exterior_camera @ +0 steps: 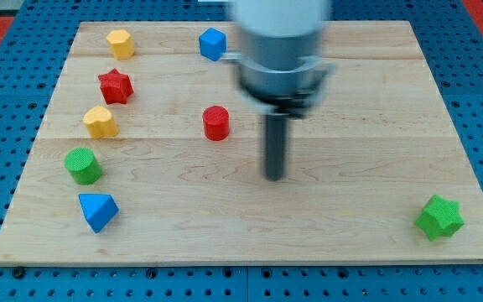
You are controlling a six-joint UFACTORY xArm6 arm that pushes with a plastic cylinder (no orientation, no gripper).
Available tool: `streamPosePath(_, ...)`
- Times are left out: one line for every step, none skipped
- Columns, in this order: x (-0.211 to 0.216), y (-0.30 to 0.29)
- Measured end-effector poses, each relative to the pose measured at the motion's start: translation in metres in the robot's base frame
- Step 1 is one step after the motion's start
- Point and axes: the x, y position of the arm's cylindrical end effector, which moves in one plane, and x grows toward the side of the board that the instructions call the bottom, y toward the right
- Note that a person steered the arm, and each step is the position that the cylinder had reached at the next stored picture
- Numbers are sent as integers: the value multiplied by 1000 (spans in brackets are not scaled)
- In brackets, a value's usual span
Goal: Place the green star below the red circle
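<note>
The green star (439, 217) lies near the board's lower right corner. The red circle (216, 122) stands left of the board's middle. My tip (274, 176) is on the board to the right of and a little below the red circle, apart from it. The green star is far to the tip's right and lower. The tip touches no block.
On the wooden board (367, 101): a yellow hexagon (120, 43) and a blue block (212, 44) at the top, a red star (116, 85), a yellow block (100, 122), a green cylinder (82, 165) and a blue triangle (98, 210) down the left side.
</note>
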Motion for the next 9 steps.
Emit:
streamPosePath(0,110)
streamPosePath(10,200)
streamPosePath(67,204)
streamPosePath(87,165)
streamPosePath(81,59)
streamPosePath(80,10)
streamPosePath(82,101)
streamPosePath(80,138)
streamPosePath(47,107)
